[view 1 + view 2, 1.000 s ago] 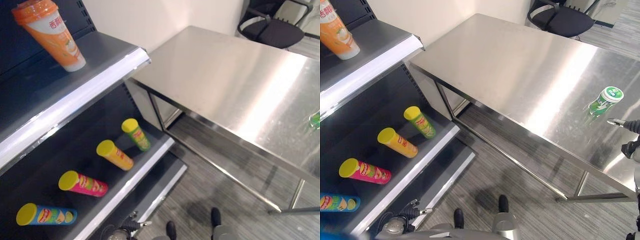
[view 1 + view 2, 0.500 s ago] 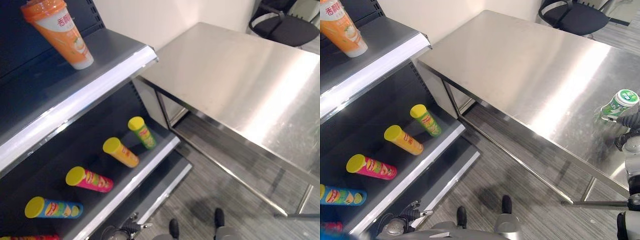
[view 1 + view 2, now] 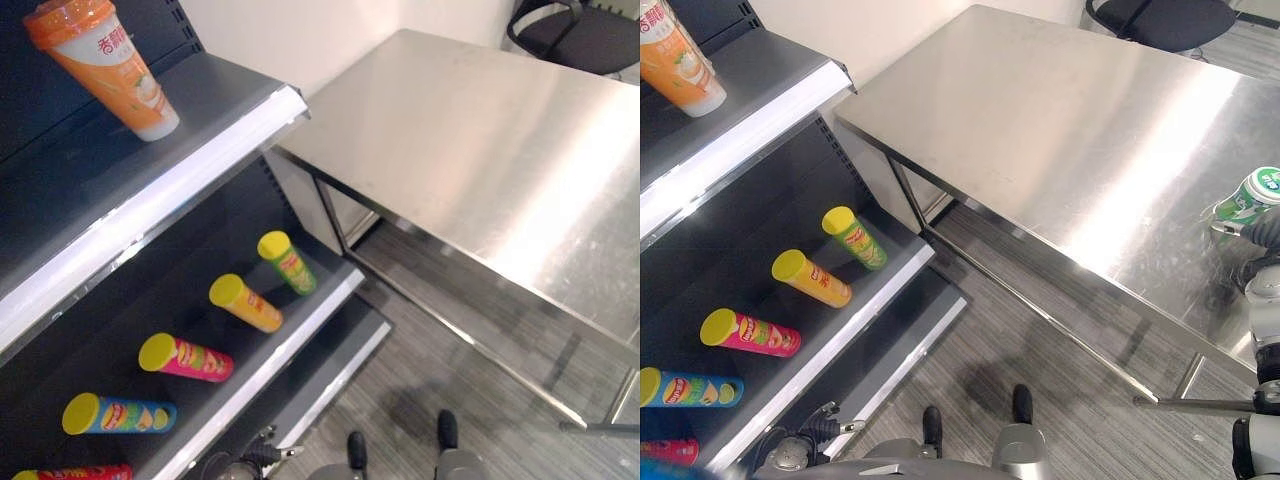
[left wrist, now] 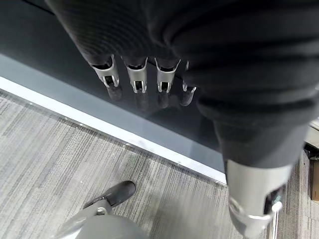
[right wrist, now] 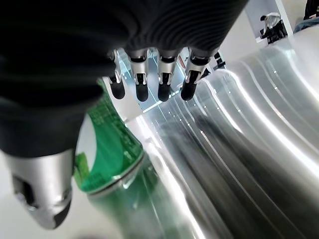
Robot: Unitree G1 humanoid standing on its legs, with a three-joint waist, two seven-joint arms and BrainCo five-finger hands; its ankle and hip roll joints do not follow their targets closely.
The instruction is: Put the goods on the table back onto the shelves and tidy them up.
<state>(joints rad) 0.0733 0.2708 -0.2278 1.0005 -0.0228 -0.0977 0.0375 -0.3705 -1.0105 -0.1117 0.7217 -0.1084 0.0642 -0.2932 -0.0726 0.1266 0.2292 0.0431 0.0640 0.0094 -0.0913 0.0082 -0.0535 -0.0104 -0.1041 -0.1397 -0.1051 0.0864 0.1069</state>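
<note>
So the green bottle [image 3: 1258, 197] is standing upright on the steel table [image 3: 1060, 140], way out at 3 o'clock in the right eye view, well back from the table's front edge. Right hand [image 5: 149, 74] is right up against it, fingers relaxed with the bottle between them and the thumb [image 5: 42, 189], not clamped on anything as far as I can see. Left hand [image 4: 144, 74] hangs over a dark shelf edge, fingers straight, holding nothing. At 9 o'clock the shelves [image 3: 170, 190] have an orange cup [image 3: 105, 65] on top and chip tubes [image 3: 185, 357] standing on the lower shelf.
</note>
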